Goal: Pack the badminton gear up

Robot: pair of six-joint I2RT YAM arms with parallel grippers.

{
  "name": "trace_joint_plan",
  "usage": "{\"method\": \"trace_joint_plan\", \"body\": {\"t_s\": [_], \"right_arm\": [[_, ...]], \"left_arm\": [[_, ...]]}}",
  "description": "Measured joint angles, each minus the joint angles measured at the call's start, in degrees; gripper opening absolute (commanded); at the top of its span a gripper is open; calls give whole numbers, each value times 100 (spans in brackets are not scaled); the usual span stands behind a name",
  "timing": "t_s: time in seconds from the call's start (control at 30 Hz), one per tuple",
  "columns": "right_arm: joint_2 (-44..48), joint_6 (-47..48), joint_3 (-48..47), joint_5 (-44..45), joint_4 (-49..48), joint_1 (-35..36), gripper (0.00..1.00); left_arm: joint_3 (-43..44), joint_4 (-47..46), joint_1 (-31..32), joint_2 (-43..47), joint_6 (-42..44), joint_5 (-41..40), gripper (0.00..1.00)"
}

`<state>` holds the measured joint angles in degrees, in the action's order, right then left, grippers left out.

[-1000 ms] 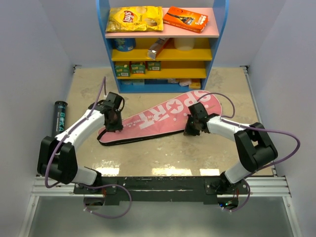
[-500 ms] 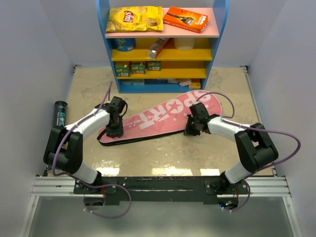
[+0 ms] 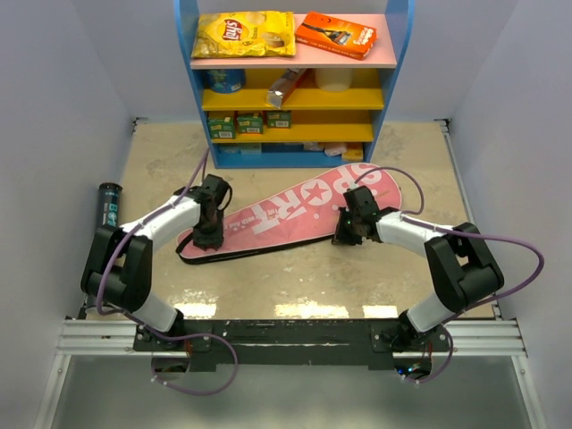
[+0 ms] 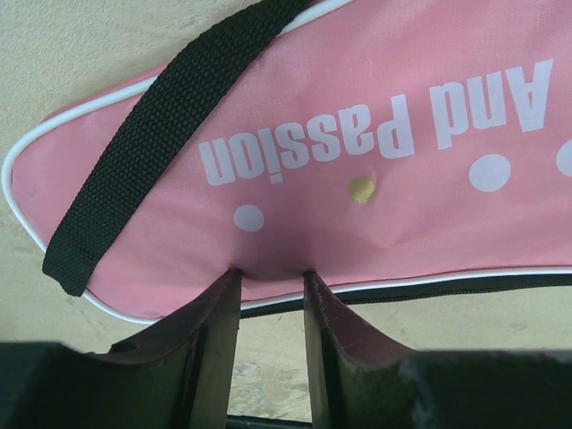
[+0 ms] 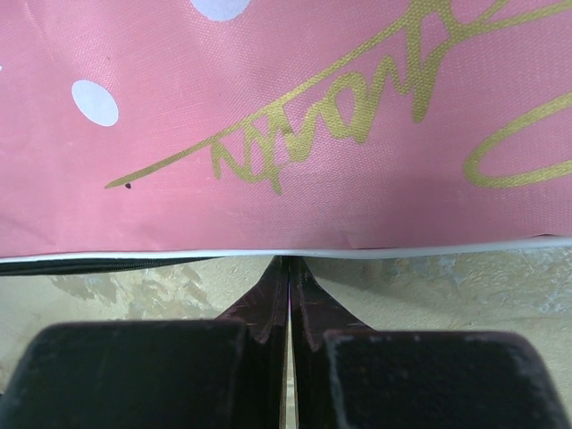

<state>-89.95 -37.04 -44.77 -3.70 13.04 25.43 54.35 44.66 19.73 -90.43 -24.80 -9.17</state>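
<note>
The pink bag [image 3: 295,207] lettered SPORT lies slantwise on the table. My left gripper [image 3: 207,234] is at its narrow end. In the left wrist view the left gripper [image 4: 271,274] has its jaws a narrow gap apart, with the tips pressed into a pucker of the pink bag [image 4: 357,116] just above its white piping. My right gripper [image 3: 345,234] is at the bag's near edge. In the right wrist view the right gripper [image 5: 288,261] is shut, its tips touching the piping of the bag [image 5: 295,107]. The black tube [image 3: 109,210] lies at the far left. Rackets and shuttlecock are out of view.
A blue shelf unit [image 3: 293,80] stands at the back, with a yellow crisp packet [image 3: 244,34] and an orange box [image 3: 336,33] on top. A black strap [image 4: 161,134] crosses the bag's narrow end. White walls close in both sides.
The left arm's elbow has shifted slightly back and right while its gripper stayed on the bag's narrow end. The right gripper has barely moved.
</note>
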Motion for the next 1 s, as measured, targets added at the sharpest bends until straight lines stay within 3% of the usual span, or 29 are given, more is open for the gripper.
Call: {"method": "trace_joint_plan", "body": {"t_s": [0.4,0.57,0.87,1.0], "right_arm": [[26,96,11,-20,11,0,0],[42,107,13,-140,7,79,0],[-579,-343,-549,-33,-369,1786,0],[-1034,-564,-898,-90,-629,2201,0]], "left_arm": [[166,262,1034,-490,247,-1029,36],[173,282,1178,-562,295,-1213,35],[164,278,1198,-560,319,-1235,35],[122,245,1198,-516,345,-1220,35]]}}
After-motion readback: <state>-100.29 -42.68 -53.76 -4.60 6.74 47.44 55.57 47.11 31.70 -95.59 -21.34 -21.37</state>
